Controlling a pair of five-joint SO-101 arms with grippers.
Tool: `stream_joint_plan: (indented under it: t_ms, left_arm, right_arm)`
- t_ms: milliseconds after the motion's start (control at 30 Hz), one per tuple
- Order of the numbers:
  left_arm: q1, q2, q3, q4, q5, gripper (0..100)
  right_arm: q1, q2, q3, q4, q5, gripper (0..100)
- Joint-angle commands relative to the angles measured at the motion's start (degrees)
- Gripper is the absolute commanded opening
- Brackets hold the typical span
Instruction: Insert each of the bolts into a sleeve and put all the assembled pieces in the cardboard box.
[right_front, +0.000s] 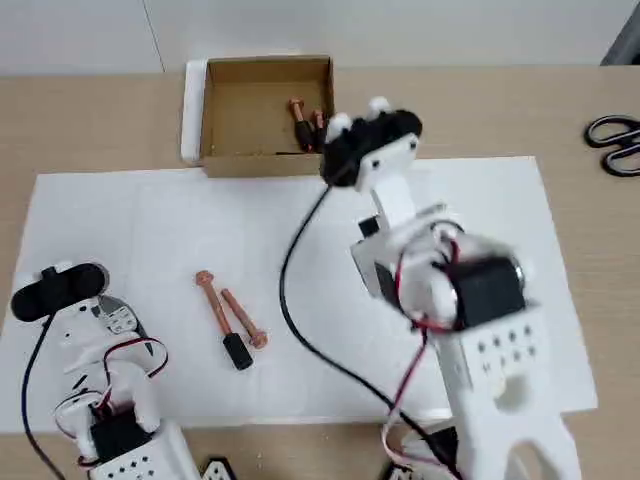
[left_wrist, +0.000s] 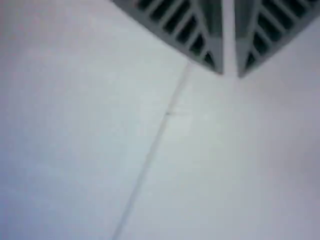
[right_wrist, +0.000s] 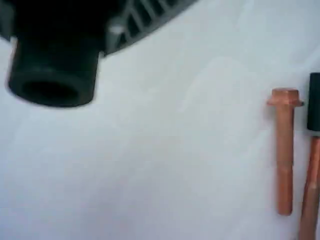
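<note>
Two copper bolts (right_front: 298, 115) lie inside the cardboard box (right_front: 250, 110), against its right wall. Each has a dark end that looks like a sleeve.

The right gripper (right_front: 355, 150) hangs just beside the box's right front corner, above the edge of the white paper sheet (right_front: 130, 230) that lies in front of the box on the desk (right_front: 100, 110). Its jaws are clamped on a black sleeve (right_wrist: 52, 75), whose open bore faces the wrist camera. A black cable (right_front: 290, 290) loops from this arm over the paper in front of the box.

Farther from the box, in front of it and slightly to its left, two more bolts lie side by side on the paper, close together and slanted. The sleeved bolt (right_front: 220, 315) has its head toward the box and its black sleeve on the far end. The bare bolt (right_front: 243, 320) lies the other way round, so its head sits just beside that sleeve.

The left gripper (right_front: 55, 285) is well apart from the box, beyond the loose bolts and off to the box's left, over the paper's outer edge. Its jaws are together, with only a thin slit between the ribbed fingers (left_wrist: 200, 40) and nothing held in them.

A white block (right_front: 193, 110) touches the box's left wall. Scissors (right_front: 615, 145) lie on the bare desk well to the right of the box.
</note>
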Motion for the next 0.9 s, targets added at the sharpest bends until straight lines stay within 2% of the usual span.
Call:
stream_joint_plan:
  t_ms: [0,100,300,433,667,867]
  left_arm:
    - [-0.4,-0.8,-0.4,-0.1,0.1,1]
    - [-0.4,-0.8,-0.4,-0.1,0.1,1]
    - [-0.4,-0.8,-0.7,0.4,0.2,1]
    - [-0.4,-0.8,-1.8,3.7,0.2,1]
    - [-0.4,-0.7,-11.2,16.8,0.2,1]
    - [2.7,-0.6,-19.7,22.7,-0.2,1]
  right_arm:
    - [0.7,-9.0,8.7,-5.2,-0.2,0.7]
    - [0.8,-15.7,17.5,-9.9,-0.2,0.7]
    - [1.7,-26.3,34.5,-26.9,-0.4,0.4]
    - [3.9,-30.9,41.1,-34.6,-0.4,0.4]
    - [4.5,-38.5,51.3,-45.9,-0.5,0.4]
    - [4.7,-48.7,61.2,-54.0,-0.5,0.4]
